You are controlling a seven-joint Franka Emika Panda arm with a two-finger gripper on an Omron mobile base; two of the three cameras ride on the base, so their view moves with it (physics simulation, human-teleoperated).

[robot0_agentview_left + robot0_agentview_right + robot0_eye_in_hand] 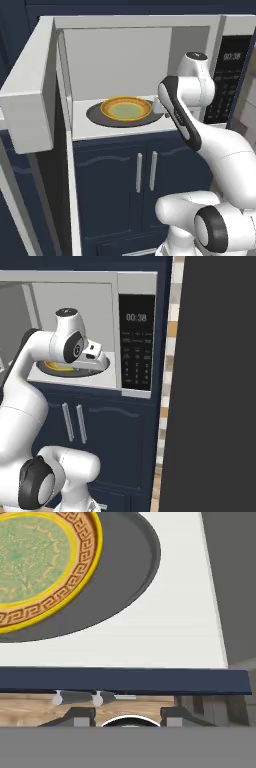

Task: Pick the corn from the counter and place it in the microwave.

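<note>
- Hand view: the camera looks down at the white floor of the microwave. The two dark tips at the bottom sit apart with nothing between them, so the jaws look released and empty.
- I see no corn between the tips, on the plate, or anywhere on the microwave floor.
- The yellow-orange plate with its green middle lies on the dark round turntable. The plate is bare.
- Left base view: the hand at the end of the white arm is at the right side of the open microwave, just beside the turntable. Its tips are hidden by the arm here.
- The microwave door stands wide open to the left.
- Right base view: the black keypad panel is to the right of the opening, and blue cabinet doors are below.
- I think the corn has not been put inside yet, or I just cannot find it. The placing may still be left to do.
</note>
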